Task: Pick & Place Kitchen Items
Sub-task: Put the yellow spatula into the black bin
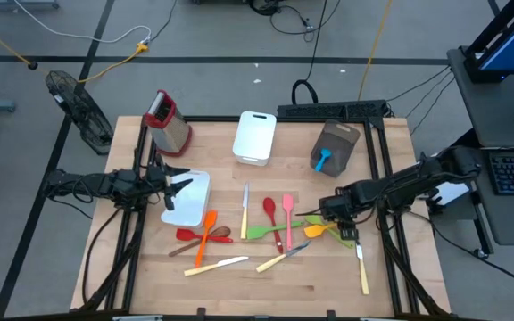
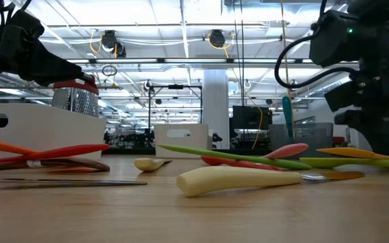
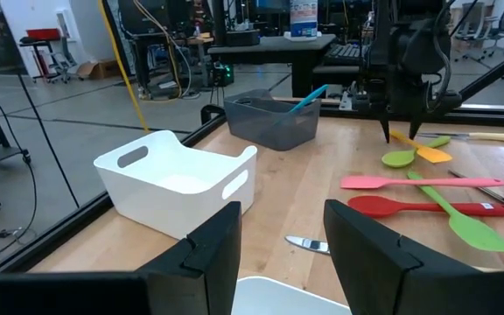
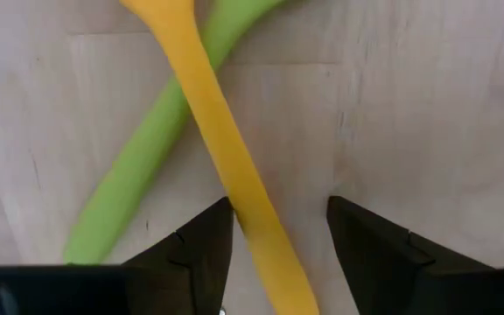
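Hanging directly over the yellow spatula (image 4: 226, 166), the right gripper (image 4: 278, 236) is held open, with the handle running lengthwise between the fingers. The spatula is crossed over a green spoon (image 4: 138, 175). The left gripper (image 3: 278, 254), half open and empty, is parked far off.

Bright overhead strip lighting; blurred low-view foreground.

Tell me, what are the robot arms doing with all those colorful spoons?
The right gripper is over the yellow spatula, fingers open on either side of its handle, which crosses a green utensil. It has not grabbed it yet. The left gripper hangs open and empty over a white tub. The other spoons, spatulas and knives lie scattered on the wooden table.
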